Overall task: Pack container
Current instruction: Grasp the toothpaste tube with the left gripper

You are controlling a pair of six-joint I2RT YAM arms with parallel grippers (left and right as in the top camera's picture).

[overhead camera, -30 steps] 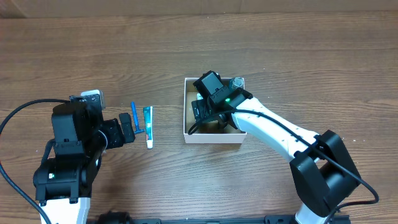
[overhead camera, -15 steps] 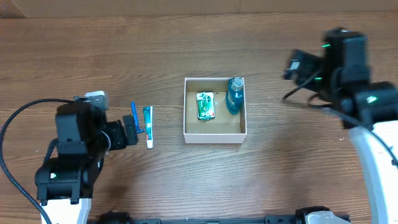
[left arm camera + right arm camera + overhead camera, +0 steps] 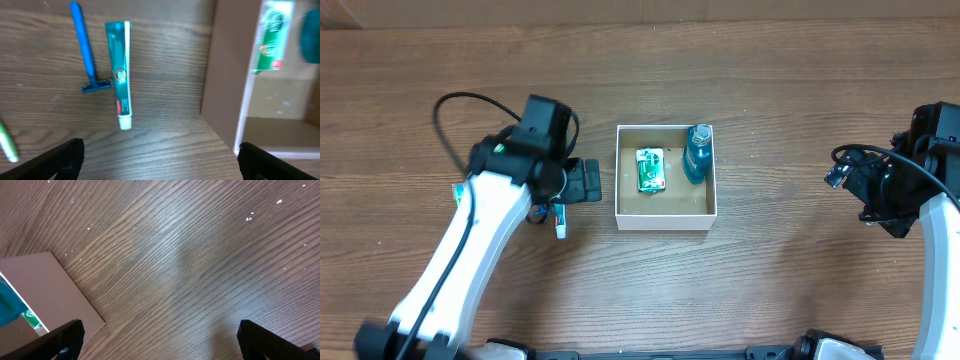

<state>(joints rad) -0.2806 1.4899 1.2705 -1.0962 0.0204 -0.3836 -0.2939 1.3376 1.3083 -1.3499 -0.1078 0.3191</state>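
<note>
The container point(image 3: 665, 217) is a square white-walled box with a brown floor at the table's middle. It holds a green packet point(image 3: 650, 169) and a blue bottle point(image 3: 697, 153). Its wall also shows in the left wrist view point(image 3: 222, 75) and in the right wrist view point(image 3: 30, 287). A teal toothpaste tube point(image 3: 120, 72) and a blue razor point(image 3: 85, 47) lie on the table left of the container. My left gripper point(image 3: 588, 182) is open and empty, between these items and the container. My right gripper point(image 3: 848, 178) is open and empty, far right of the container.
A green-tipped item point(image 3: 6, 142) lies at the left edge of the left wrist view. The table point(image 3: 770, 80) is dark wood grain. The left arm reaches in from the lower left and the right arm stands at the right edge.
My right gripper left the container, where the green packet now lies, and swung out to the far right. My left arm moved right, over the toothpaste and razor, toward the container.
</note>
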